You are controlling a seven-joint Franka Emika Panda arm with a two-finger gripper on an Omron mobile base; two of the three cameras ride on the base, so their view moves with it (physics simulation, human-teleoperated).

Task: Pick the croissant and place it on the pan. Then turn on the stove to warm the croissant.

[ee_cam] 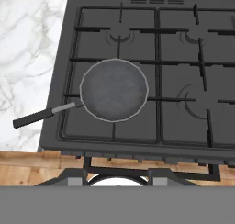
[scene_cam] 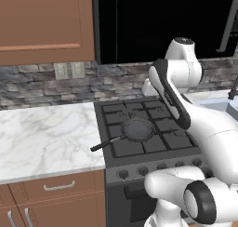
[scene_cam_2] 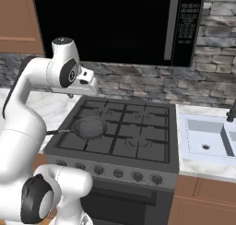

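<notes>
Pan (ee_cam: 114, 90) sits on the stove (ee_cam: 183, 71), over the front-left burner, resting on the black grates. Its bowl holds nothing. The long thin black handle runs out toward the front-left corner, its end reaching past the stove's edge over the marble worktop (ee_cam: 27, 48). In the left base view the pan (scene_cam: 137, 129) lies near the middle of the stove (scene_cam: 139, 114), with the handle pointing down-left toward the worktop (scene_cam: 46, 137). In the right base view the pan (scene_cam_2: 90, 126) is on the near-left burner of the stove (scene_cam_2: 133, 136).

A row of round knobs (scene_cam_2: 117, 173) runs along the stove's front panel.

The arm is raised and folded above the back-left part of the stove; its hand looks straight down on the pan from well above. The tool's fingers are wide apart; it is open, and no object is seen in it.

Black microwave (scene_cam_2: 110, 21) hangs above the stove. Sink (scene_cam_2: 207, 136) lies to the stove's right. Stone backsplash (scene_cam: 42, 84) runs behind the worktop, with wooden cabinets (scene_cam: 42, 21) above.
</notes>
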